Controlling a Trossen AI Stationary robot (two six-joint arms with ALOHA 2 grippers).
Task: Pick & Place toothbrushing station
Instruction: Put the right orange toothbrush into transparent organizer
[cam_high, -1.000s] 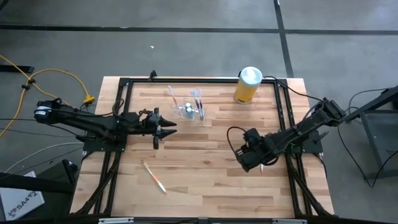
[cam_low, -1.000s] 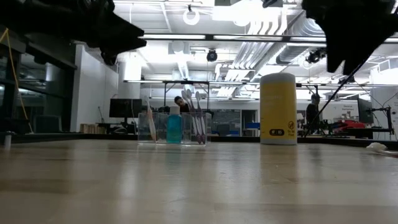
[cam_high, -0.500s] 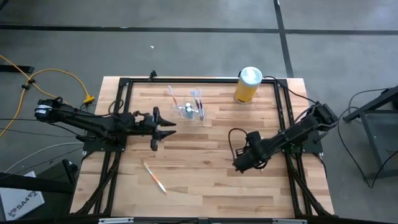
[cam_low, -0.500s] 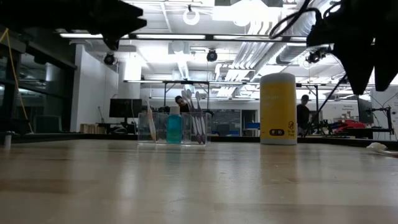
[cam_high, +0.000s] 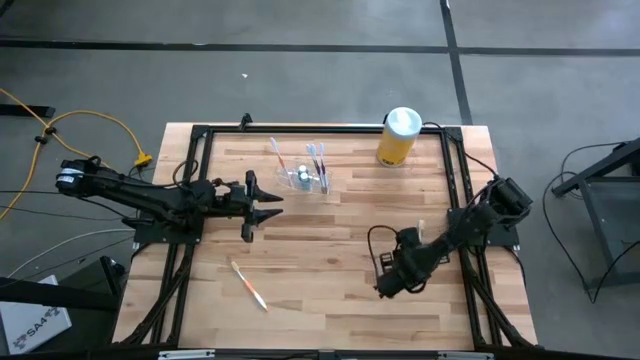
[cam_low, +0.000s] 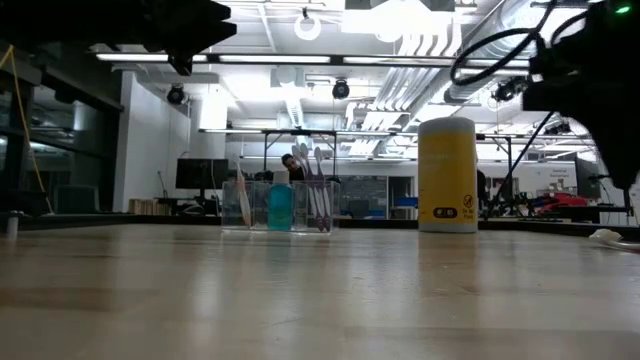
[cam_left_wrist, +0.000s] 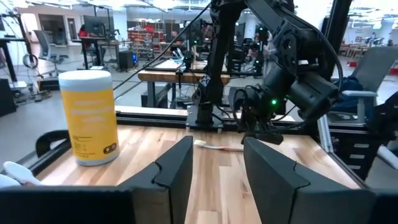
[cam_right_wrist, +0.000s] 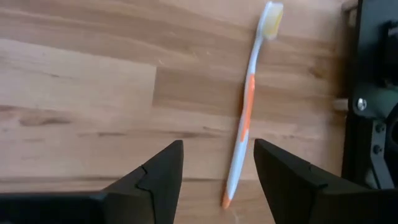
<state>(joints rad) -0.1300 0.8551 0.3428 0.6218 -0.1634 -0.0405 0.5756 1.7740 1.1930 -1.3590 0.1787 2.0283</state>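
The toothbrushing station (cam_high: 308, 178) is a small clear holder with several toothbrushes and a blue bottle in it. It stands on its base at the far middle of the table and also shows in the low view (cam_low: 280, 205). My left gripper (cam_high: 262, 205) is open and empty, hovering just left of and nearer than the station. My right gripper (cam_high: 385, 285) is open and empty over the table's right half. An orange-and-white toothbrush (cam_right_wrist: 245, 112) lies flat on the wood beyond its fingers, close to the black frame rail. This toothbrush also shows in the left wrist view (cam_left_wrist: 217, 147).
A yellow canister with a white lid (cam_high: 400, 135) stands at the far right. A second orange-and-white toothbrush (cam_high: 248, 283) lies flat near the left front. A black frame (cam_high: 460, 250) runs around the table top. Bare wood lies in the middle.
My right gripper has gone toward the table's near edge and a little left, staying open.
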